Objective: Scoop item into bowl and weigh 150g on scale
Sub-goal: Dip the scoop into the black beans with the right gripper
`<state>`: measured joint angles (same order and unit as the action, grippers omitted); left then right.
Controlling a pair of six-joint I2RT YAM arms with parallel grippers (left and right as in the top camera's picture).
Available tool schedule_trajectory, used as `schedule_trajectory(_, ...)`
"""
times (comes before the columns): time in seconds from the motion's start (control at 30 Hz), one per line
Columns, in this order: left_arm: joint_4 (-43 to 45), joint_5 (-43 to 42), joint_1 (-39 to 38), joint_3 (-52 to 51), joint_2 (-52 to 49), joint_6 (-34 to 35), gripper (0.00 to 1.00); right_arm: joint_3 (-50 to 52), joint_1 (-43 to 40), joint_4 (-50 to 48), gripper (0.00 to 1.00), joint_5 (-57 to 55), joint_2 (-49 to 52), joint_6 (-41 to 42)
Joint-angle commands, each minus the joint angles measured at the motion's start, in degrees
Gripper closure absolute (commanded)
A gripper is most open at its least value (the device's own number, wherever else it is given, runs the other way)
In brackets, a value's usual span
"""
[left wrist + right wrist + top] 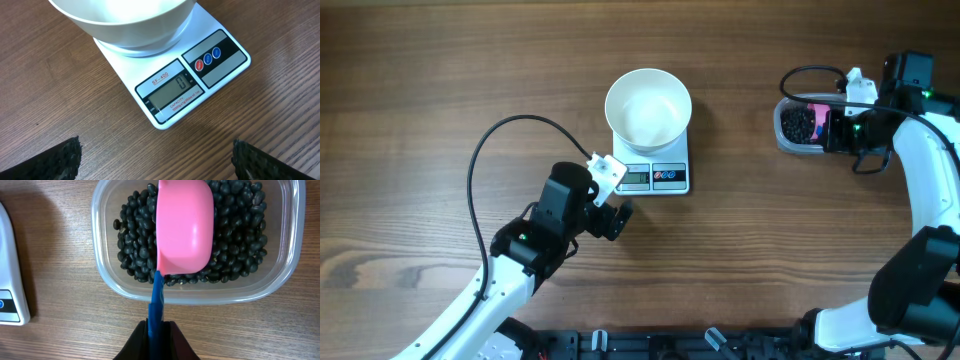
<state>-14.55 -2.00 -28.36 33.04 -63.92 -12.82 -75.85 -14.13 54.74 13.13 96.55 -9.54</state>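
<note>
Overhead: the white bowl (648,108) sits on the scale (665,178), mid-worktop (420,80) toward the far edge. I see the left gripper (618,215) just off the scale's near-left corner, holding nothing. The right gripper (832,128) is at the clear tub (785,138) by the worktop's right edge, with black beans (796,122) inside.

Left wrist: jaws spread wide, bare wood between them. The scale's display (172,92) reads 0.

Right wrist: jaws clamped on the blue handle (156,300) of a pink scoop (185,227). Its cup lies over the beans, inside the tub.
</note>
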Motion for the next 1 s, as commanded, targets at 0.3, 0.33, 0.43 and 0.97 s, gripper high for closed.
schedule_trajectory(0.3,0.0,0.3,0.5,-0.2,0.0,-0.3,0.0,3.5,0.3,-1.8,0.96,4.3,1.7,0.6)
schedule_trajectory(0.33,0.0,0.3,0.5,-0.2,0.0,-0.3,0.0,3.5,0.2,-1.9,0.96,5.5,1.7,0.5)
schedule_trajectory(0.43,0.0,0.3,0.5,-0.2,0.0,-0.3,0.0,3.5,0.2,-2.1,0.96,7.6,1.7,0.4)
schedule_trajectory(0.97,0.0,0.3,0.5,-0.2,0.0,-0.3,0.0,3.4,-8.0,0.5,0.96,21.6,0.7,-1.8)
